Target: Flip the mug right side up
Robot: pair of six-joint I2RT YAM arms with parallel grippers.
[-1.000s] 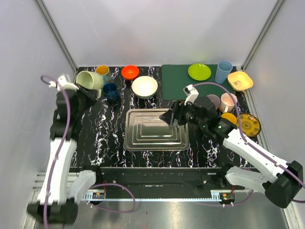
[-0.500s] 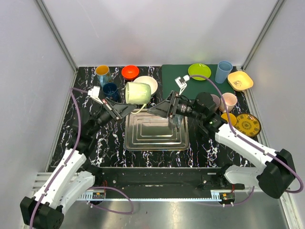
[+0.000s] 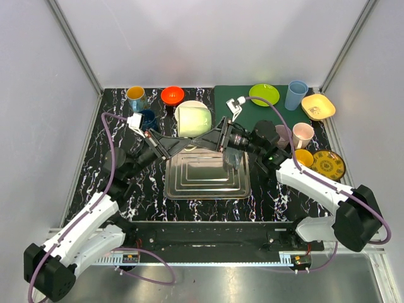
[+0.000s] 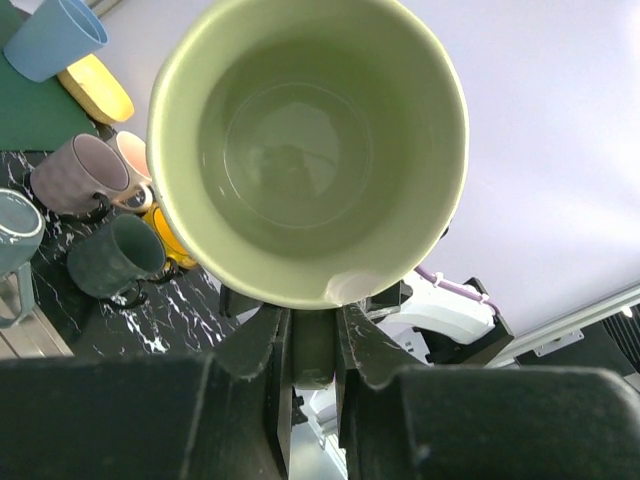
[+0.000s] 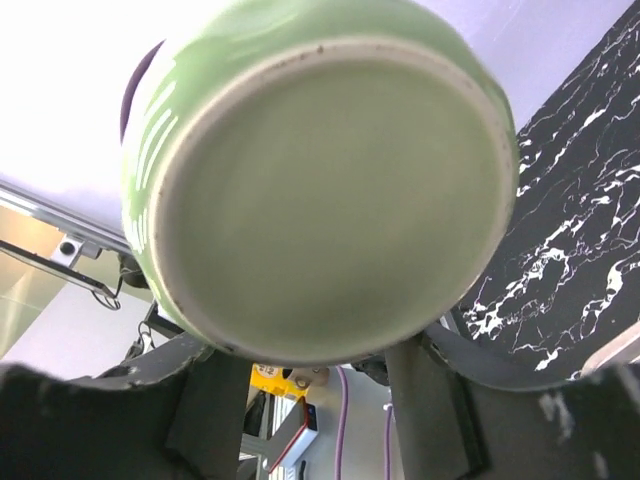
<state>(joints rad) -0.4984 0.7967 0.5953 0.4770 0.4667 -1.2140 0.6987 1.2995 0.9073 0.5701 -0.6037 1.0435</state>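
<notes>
Above the steel tray [image 3: 189, 186], the left gripper [image 3: 182, 142] is clamped tight on the handle of the pale green mug [image 3: 192, 120] just beyond its fingertips, while the right gripper [image 3: 212, 140], jaws part-open, meets the mug's base, seemingly not yet gripping.

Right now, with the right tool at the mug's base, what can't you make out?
- Contact of the right tool: in the right wrist view the green mug fills the frame with its base, so whether the fingers touch its wall is unclear.
- The mug handle: in the left wrist view it is mostly hidden by the left tool clamped on it.
- The far edge of the tray: in the top view it is partly covered by both arms.
</notes>
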